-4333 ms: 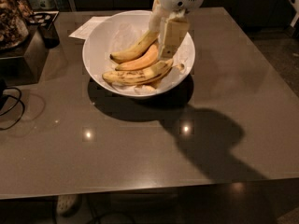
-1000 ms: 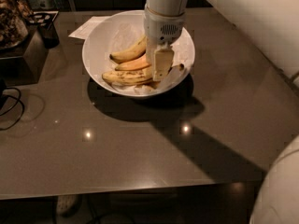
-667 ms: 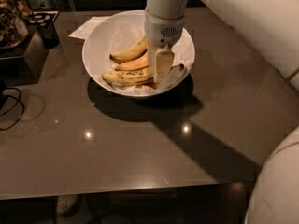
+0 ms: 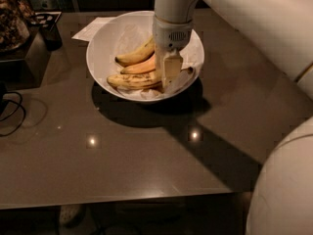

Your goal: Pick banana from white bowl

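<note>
The dark glossy worktop [image 4: 122,151] carries a wide, glossy white bowl [image 4: 98,48]. The white end effector [image 4: 169,72] dips into it; spread or pinching, I cannot tell. The long, brown-speckled, pale yellow banana [image 4: 132,81] lies frontmost inside. It is probably light, soft and easily bruised, so grip it gently mid-length.

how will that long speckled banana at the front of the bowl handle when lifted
The speckled banana looks very ripe, so it is probably soft and easily bruised under a firm squeeze. It is long and curved; held where the gripper sits in the white bowl, off its middle, it may tilt.
</note>
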You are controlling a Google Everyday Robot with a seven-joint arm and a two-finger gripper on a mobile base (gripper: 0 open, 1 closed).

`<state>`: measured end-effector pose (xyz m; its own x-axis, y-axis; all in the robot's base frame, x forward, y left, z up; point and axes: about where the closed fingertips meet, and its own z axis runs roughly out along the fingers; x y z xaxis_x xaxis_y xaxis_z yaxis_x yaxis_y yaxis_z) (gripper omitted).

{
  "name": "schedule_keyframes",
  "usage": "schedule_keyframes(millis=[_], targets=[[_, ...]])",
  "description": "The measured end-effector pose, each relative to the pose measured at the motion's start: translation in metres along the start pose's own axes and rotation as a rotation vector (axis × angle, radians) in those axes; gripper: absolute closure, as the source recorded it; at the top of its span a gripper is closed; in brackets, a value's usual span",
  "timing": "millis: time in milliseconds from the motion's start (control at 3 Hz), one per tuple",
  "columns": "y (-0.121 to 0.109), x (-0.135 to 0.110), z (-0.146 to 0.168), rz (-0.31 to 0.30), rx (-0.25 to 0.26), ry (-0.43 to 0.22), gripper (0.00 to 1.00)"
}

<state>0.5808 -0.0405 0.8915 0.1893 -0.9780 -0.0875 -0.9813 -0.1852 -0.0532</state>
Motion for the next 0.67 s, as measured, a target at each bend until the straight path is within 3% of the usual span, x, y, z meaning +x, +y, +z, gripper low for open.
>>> schedule_keyframes(millis=[333, 667], targets=[[-0.0019, 0.0026, 0.0065, 0.003, -0.012, 0.002, 0.45], [-0.0017, 0.0060, 0.0125, 0.011, -0.020, -0.001, 0.63]])
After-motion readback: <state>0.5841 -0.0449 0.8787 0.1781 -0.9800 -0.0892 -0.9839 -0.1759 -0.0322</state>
